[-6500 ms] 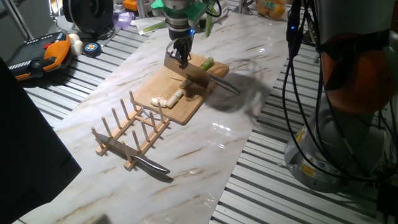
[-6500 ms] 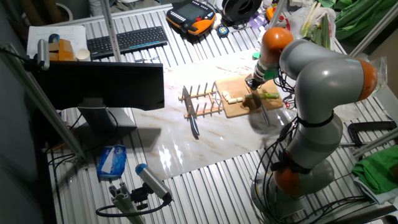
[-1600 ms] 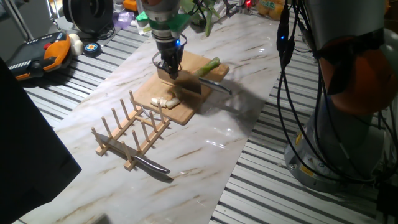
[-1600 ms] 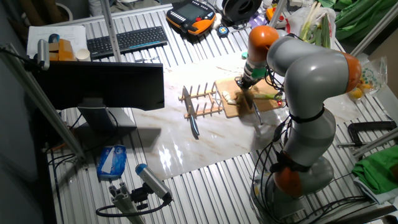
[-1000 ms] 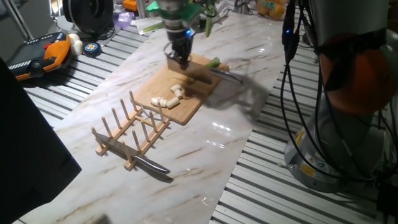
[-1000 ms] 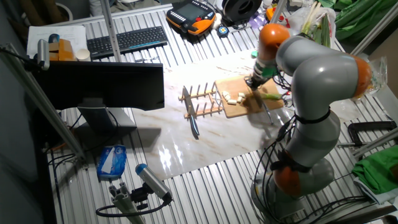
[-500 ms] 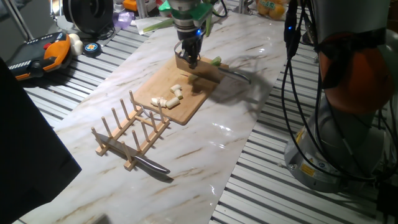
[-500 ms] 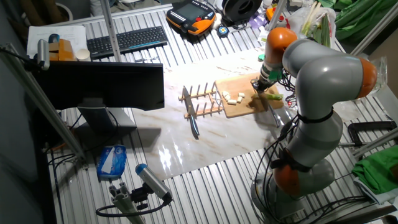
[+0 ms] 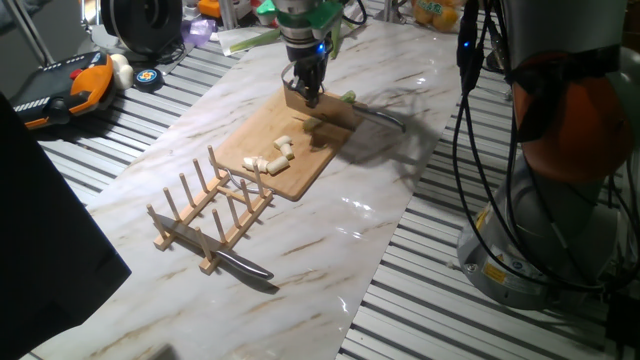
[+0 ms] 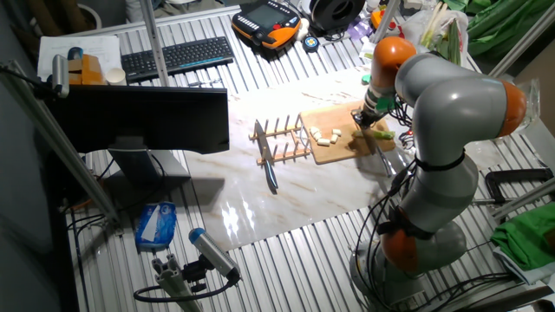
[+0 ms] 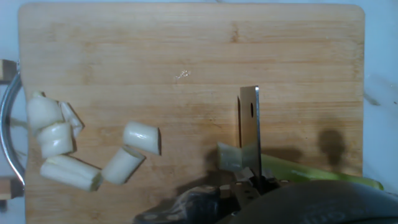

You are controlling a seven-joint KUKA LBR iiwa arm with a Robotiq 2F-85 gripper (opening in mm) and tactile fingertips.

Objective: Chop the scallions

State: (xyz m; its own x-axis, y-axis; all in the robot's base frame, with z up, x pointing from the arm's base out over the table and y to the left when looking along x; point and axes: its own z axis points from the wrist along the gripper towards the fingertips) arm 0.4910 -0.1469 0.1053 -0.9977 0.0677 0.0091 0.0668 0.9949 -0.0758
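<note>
My gripper (image 9: 304, 95) is shut on a knife (image 9: 372, 117) and holds it over the far right end of the wooden cutting board (image 9: 262, 128). In the hand view the blade (image 11: 250, 134) stands edge-on across the light green scallion stalk (image 11: 305, 169), with a pale stub (image 11: 228, 155) just left of it. Several short white scallion pieces (image 11: 141, 137) lie loose at the board's left end (image 9: 268, 158). The stalk's green end (image 9: 347, 98) shows beside the gripper. In the other fixed view the gripper (image 10: 365, 116) is at the board's far right.
A wooden dish rack (image 9: 215, 208) stands in front of the board, with a second knife (image 9: 242, 266) lying across its end. An orange teach pendant (image 9: 72, 88) lies at the far left. A monitor (image 10: 143, 117) and keyboard (image 10: 178, 55) stand left of the table.
Over the last second my gripper carried the knife along the board toward the stalk's green end. In the last half second it barely moved. The cut pieces stay where they lay.
</note>
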